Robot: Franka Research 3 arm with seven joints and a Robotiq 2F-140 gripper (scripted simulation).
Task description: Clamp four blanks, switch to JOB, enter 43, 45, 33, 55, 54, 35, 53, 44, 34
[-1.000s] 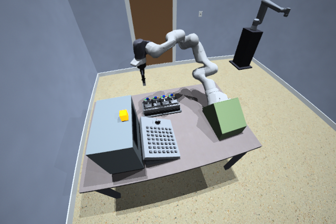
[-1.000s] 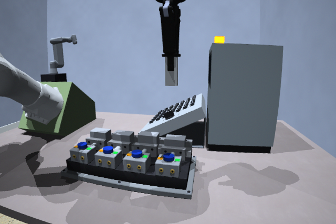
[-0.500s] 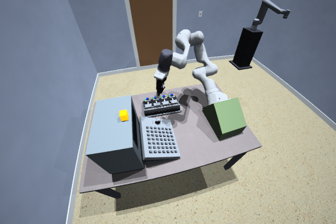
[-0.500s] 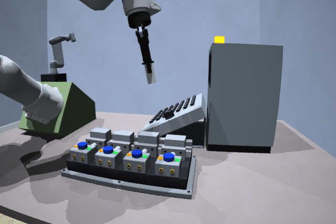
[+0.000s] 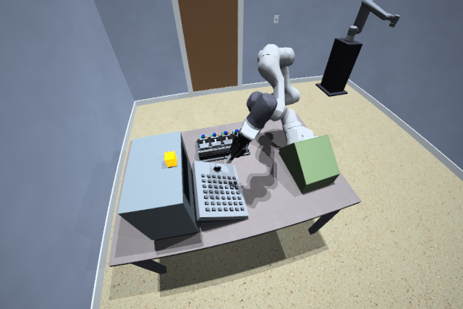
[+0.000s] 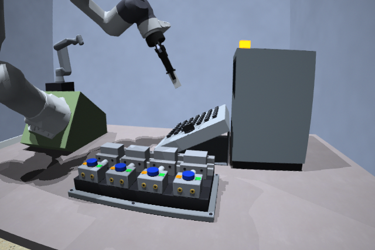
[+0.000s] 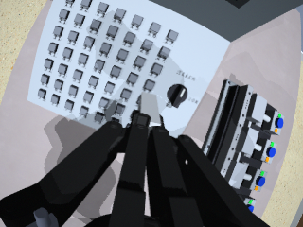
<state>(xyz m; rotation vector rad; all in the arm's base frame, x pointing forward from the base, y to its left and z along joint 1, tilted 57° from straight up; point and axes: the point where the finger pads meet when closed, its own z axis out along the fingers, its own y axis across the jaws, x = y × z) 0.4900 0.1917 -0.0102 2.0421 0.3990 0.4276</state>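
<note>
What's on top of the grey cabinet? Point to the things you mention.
A lit amber lamp (image 5: 171,158) (image 6: 244,44) sits on the cabinet's (image 5: 149,186) (image 6: 272,105) roof; nothing else shows there. The roof under the lamp is covered.

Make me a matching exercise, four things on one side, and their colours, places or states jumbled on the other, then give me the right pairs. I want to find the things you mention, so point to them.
Things:
1. Lamp (image 5: 170,158) (image 6: 244,44)
2. Valve knobs (image 5: 214,134) (image 6: 152,171) (image 7: 271,151)
3. Gripper (image 5: 228,159) (image 6: 176,83) (image 7: 146,104)
4. Selector (image 5: 217,168) (image 6: 188,127) (image 7: 177,95)

Matches:
A. Shut, up in the air
B. Black, on the key panel (image 5: 222,216) (image 6: 205,133) (image 7: 204,61)
C. Lit, on top of the cabinet (image 5: 149,181) (image 6: 272,105) (image 7: 208,16)
D. Blue, on the vise stations' blocks (image 6: 154,185)

Right pairs: 1-C, 2-D, 3-A, 4-B.
</note>
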